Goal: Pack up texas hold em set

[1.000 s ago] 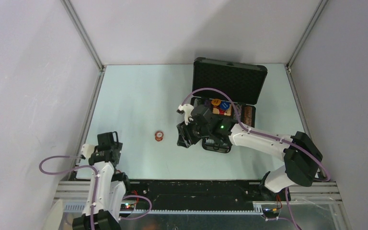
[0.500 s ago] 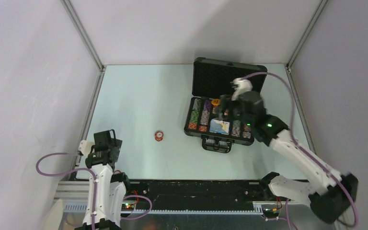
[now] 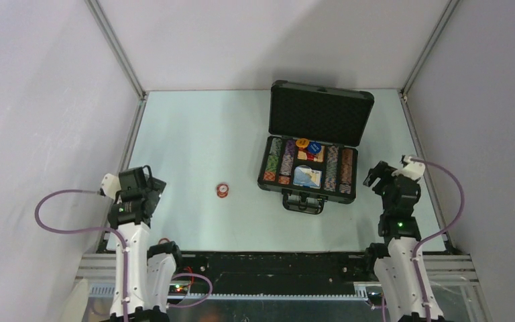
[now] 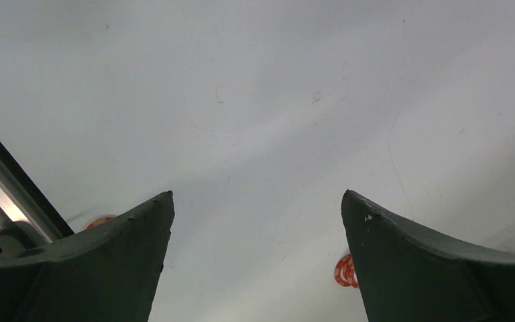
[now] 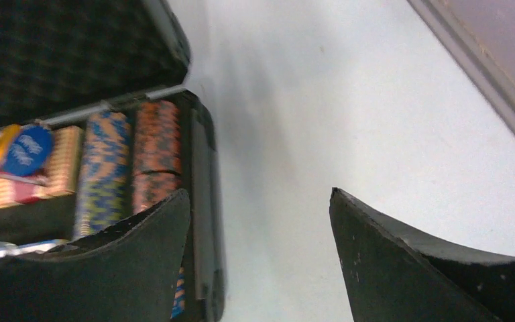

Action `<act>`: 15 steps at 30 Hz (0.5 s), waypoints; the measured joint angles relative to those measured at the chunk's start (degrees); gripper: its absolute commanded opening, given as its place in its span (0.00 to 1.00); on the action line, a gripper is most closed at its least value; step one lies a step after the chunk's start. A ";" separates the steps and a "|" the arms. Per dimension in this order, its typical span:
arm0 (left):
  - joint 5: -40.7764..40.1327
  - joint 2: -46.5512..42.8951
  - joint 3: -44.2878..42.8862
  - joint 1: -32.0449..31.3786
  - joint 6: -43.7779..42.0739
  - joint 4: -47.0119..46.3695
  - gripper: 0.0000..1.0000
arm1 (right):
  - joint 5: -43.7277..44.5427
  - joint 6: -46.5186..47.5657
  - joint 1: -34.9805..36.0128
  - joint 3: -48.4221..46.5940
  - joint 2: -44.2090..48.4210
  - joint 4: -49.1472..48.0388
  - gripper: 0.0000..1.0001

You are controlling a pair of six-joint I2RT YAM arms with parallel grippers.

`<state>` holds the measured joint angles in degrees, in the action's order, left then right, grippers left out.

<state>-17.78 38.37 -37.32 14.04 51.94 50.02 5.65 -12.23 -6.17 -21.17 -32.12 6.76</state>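
Nearest, the left claw (image 3: 149,181) hangs low over the near-left corner of the worktop (image 3: 194,134), jaws at full spread and empty, a stance that suits a reach for loose pieces, not a hold on anything. At the near right, the right claw (image 3: 375,177) also gapes with nothing between its fingers; it sits just beside the right wall of the case (image 3: 355,176), clear of the contents. Farther in, mid-worktop and well apart from both claws, a small stack of red-white chips (image 3: 222,190) lies alone. In the left wrist view it peeks out beside the right finger, so that arm seems aimed roughly its way. A red blur by the rail (image 4: 13,181) in that view may be another chip, but it is too cut off to say. Beyond, right of centre, the case lies open with its handle (image 3: 303,202) toward the arms. Chip rows (image 3: 332,171) fill the side slots and a card box (image 3: 306,176) sits in the middle bay, so the tray looks nearly packed. Farthest, the lid (image 3: 318,114) stands upright on its hinge, foam facing forward, open presumably because the stray chips are not yet in; shutting it looks like the last step
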 measured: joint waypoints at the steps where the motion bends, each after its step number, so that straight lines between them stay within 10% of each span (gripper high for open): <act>1: 0.04 0.48 -0.66 0.00 -0.72 0.09 1.00 | 0.50 0.02 -0.26 3.45 -0.35 -4.48 0.79; 15: 0.07 1.66 -3.41 0.00 -6.58 0.46 1.00 | 2.16 -1.46 -0.63 18.99 -29.99 -55.76 0.86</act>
<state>-17.72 40.03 -40.73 14.04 45.36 50.48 7.81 -13.69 -6.81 -2.17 -62.11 -48.99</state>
